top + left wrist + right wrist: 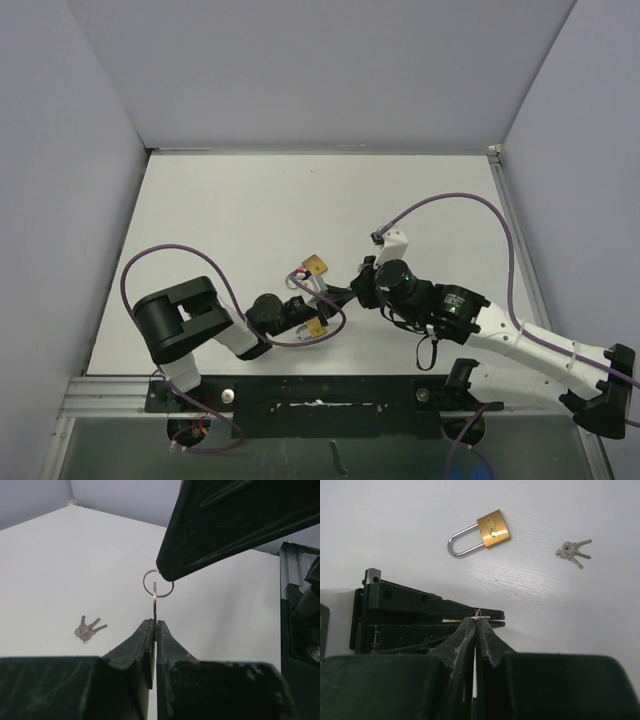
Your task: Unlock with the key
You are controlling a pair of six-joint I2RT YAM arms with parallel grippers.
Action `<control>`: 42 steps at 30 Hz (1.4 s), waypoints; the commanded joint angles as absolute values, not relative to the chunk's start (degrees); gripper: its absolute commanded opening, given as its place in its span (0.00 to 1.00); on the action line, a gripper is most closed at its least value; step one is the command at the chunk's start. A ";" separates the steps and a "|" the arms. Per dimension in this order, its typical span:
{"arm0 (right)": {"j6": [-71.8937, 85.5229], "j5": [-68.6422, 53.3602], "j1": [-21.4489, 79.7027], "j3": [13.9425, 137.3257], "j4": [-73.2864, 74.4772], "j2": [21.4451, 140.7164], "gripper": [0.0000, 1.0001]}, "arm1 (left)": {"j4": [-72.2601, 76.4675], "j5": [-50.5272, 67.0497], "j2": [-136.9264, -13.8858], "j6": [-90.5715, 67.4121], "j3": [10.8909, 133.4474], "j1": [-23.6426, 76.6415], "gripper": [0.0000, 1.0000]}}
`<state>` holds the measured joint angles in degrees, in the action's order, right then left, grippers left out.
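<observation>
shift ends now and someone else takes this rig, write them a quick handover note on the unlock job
Left tool: shut on a thin silver key, held edge-on above the white table.
Right tool: shut on the small silver key ring on that key.
Brass padlock with silver shackle: lying on the table beyond both tools, shackle looks closed. A bunch of silver keys lies beside it.
Done: key lifted.
Left: insert key in padlock, turn, open shackle.

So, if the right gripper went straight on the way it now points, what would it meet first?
Most likely the left gripper: its fingers lie right across the right gripper's tips, at the key ring. The padlock lies further on, though depth is unclear.
</observation>
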<state>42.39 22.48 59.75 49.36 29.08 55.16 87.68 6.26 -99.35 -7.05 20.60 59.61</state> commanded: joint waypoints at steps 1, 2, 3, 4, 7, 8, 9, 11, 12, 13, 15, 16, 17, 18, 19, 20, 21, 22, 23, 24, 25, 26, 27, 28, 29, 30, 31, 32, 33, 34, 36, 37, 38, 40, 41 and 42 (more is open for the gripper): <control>43.50 24.74 60.25 48.74 29.07 53.34 0.00 | 103.10 5.64 -96.35 -7.02 20.02 59.02 0.00; 43.95 25.11 60.30 48.76 29.48 53.16 0.00 | 103.14 5.73 -96.08 -7.38 19.70 58.87 0.00; 44.40 25.66 60.25 48.71 29.95 52.99 0.07 | 103.09 6.75 -95.74 -8.18 19.18 58.34 0.00; 44.79 26.23 60.24 48.70 30.44 52.64 0.17 | 102.97 9.05 -95.36 -9.49 18.71 57.24 0.00; 44.68 27.40 60.29 48.19 30.59 50.73 0.48 | 98.06 16.10 -93.76 -21.65 19.23 50.94 0.00; 44.38 27.88 60.28 47.87 30.54 49.75 0.54 | 95.49 19.24 -93.29 -25.29 19.92 49.01 0.00; 43.79 28.06 60.27 47.65 30.37 48.99 0.55 | 93.80 22.06 -92.87 -27.05 20.20 47.44 0.00; 42.19 28.62 60.12 46.90 29.62 47.82 0.57 | 91.36 23.36 -91.07 -27.87 19.51 46.82 0.00; 41.09 28.73 60.04 46.14 28.71 47.30 0.59 | 87.96 23.77 -89.86 -28.24 19.51 46.47 0.00; 39.82 28.55 59.95 45.34 27.70 46.77 0.59 | 84.33 25.00 -88.46 -28.51 20.34 46.13 0.00; 36.59 28.51 59.85 43.18 24.83 45.50 0.59 | 76.22 28.59 -85.62 -28.07 22.23 45.88 0.00; 34.24 28.34 59.81 41.80 23.08 44.46 0.59 | 71.83 30.94 -84.11 -27.73 23.55 45.81 0.00; 32.13 27.22 59.73 40.33 20.46 43.30 0.59 | 67.13 33.88 -83.24 -27.59 24.91 45.73 0.00; 29.90 26.22 59.52 38.44 17.71 41.72 0.59 | 63.81 36.22 -82.55 -27.93 25.96 45.38 0.00; 28.07 25.03 59.37 36.16 14.78 40.02 0.57 | 61.96 38.85 -82.00 -28.70 26.43 44.87 0.00; 26.88 23.90 58.98 34.44 12.01 38.23 0.56 | 60.95 41.14 -81.44 -29.75 26.74 44.38 0.00; 26.44 22.82 58.36 32.95 9.94 36.33 0.53 | 60.12 43.40 -80.83 -30.66 26.92 43.98 0.00; 26.61 22.09 57.41 31.74 8.56 34.64 0.48 | 59.55 45.25 -80.25 -31.54 26.97 43.73 0.00; 27.11 21.39 56.18 30.78 7.30 32.93 0.46 | 58.88 46.89 -79.70 -32.22 27.03 43.57 0.00; 27.23 19.67 54.72 30.06 6.59 31.54 0.44 | 57.30 48.13 -79.23 -32.48 27.30 43.45 0.00; 27.17 17.28 52.29 29.83 6.13 30.65 0.45 | 55.02 49.05 -78.81 -32.34 27.78 43.34 0.00; 27.28 14.41 50.33 29.82 6.04 30.23 0.46 | 52.90 49.65 -78.43 -32.04 28.11 43.38 0.00; 27.39 10.99 48.67 30.11 6.11 30.45 0.47 | 50.82 50.16 -78.18 -31.85 28.39 43.33 0.00; 27.37 8.32 47.06 30.54 6.15 31.11 0.48 | 49.16 50.75 -78.14 -31.75 28.82 43.34 0.00; 27.34 5.73 45.76 31.03 6.17 32.26 0.51 | 48.13 52.08 -78.26 -31.91 29.01 43.33 0.00; 27.41 3.30 44.71 31.43 6.15 33.52 0.52 | 48.11 53.31 -78.57 -32.49 29.24 43.34 0.00; 27.33 0.38 43.77 31.68 5.58 34.97 0.54 | 48.22 54.76 -78.90 -32.98 29.40 43.33 0.00; 27.18 -2.44 43.18 31.68 4.52 36.32 0.56 | 48.31 55.70 -79.24 -33.24 29.50 43.39 0.00; 27.27 -4.68 42.82 31.52 3.12 37.56 0.57 | 48.29 56.40 -79.47 -33.40 29.71 43.39 0.00; 27.39 -6.64 42.62 31.41 1.96 38.75 0.57 | 48.07 57.00 -79.60 -33.34 29.91 43.34 0.00; 27.50 -10.10 42.50 31.10 -0.78 40.92 0.57 | 47.56 58.25 -79.96 -32.84 30.39 43.26 0.00; 27.63 -11.84 42.46 30.86 -2.12 41.74 0.56 | 47.58 58.98 -80.20 -32.65 30.70 43.17 0.00; 27.85 -13.27 42.45 30.52 -3.48 42.52 0.55 | 47.82 59.77 -80.64 -32.68 31.08 43.16 0.00; 28.38 -16.10 42.44 29.88 -6.17 43.41 0.54 | 48.33 61.14 -81.57 -32.89 31.87 42.88 0.00; 28.79 -17.10 42.46 29.62 -7.35 43.56 0.53 | 48.42 61.57 -82.29 -33.18 32.42 42.54 0.00; 29.09 -18.02 42.44 29.41 -8.32 43.59 0.53 | 48.47 61.94 -83.03 -33.53 33.00 42.20 0.00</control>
